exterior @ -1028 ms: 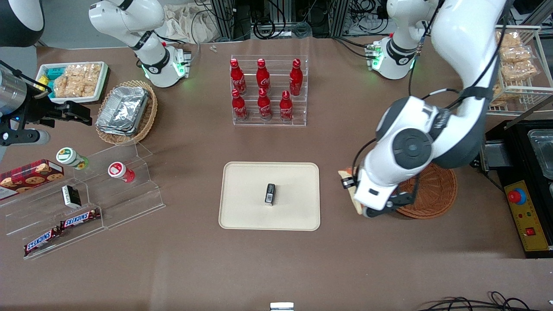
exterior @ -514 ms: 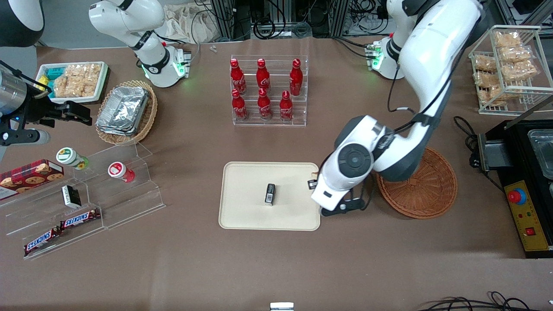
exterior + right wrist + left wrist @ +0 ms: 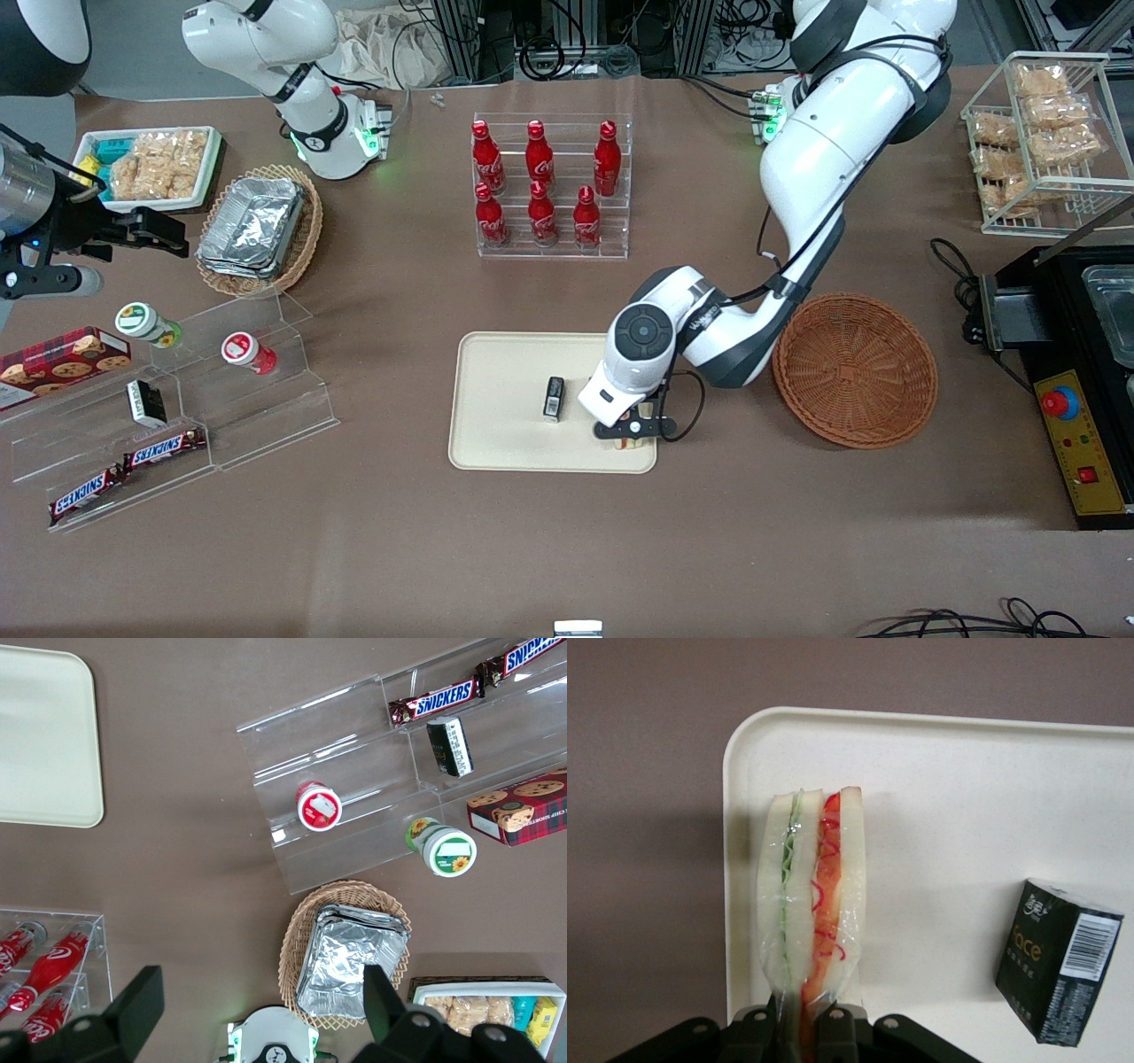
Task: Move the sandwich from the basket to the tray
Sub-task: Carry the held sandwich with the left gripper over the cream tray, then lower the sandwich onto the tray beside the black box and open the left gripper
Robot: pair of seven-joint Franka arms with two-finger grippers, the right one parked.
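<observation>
The tool [image 3: 631, 431] hangs over the tray [image 3: 505, 443], at the corner nearest the front camera on the working arm's side, pinching the sandwich [image 3: 813, 904] by one end. The sandwich stands on edge with its filling showing; it seems to sit just above the tray or touching it. A small dark box [image 3: 1059, 961] lies nearby on the tray. The basket [image 3: 855, 369] sits on the desk beside the tray.

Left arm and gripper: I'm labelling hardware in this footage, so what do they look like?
The left arm has glossy white shells with dark grey joint sections and a round dark grey cap at the wrist. A black cable runs along it, and its base glows green. The gripper, over the tray, is black, with black fingers.
</observation>
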